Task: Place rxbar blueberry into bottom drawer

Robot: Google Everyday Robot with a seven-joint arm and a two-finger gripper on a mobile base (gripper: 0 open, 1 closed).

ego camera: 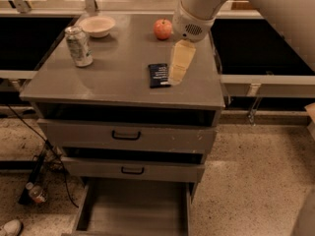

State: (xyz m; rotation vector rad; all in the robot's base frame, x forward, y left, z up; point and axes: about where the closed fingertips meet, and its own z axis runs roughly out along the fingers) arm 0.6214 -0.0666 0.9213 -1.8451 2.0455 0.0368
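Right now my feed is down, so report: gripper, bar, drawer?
Gripper low over cabinet top, just right of bar. Bar flat on top, not held. Bottom drawer open. Can, bowl, apple stand away from bar.

Arm (275,14): thick, smooth off-white shell with rounded links. Wrist housing (189,21): bulbous, same off-white, with a small dark perforated grille (193,29) on its lower face. Gripper (176,76): pale cream-yellow, flat tapering shape, over the desk (113,73) top, between its middle and right edge.
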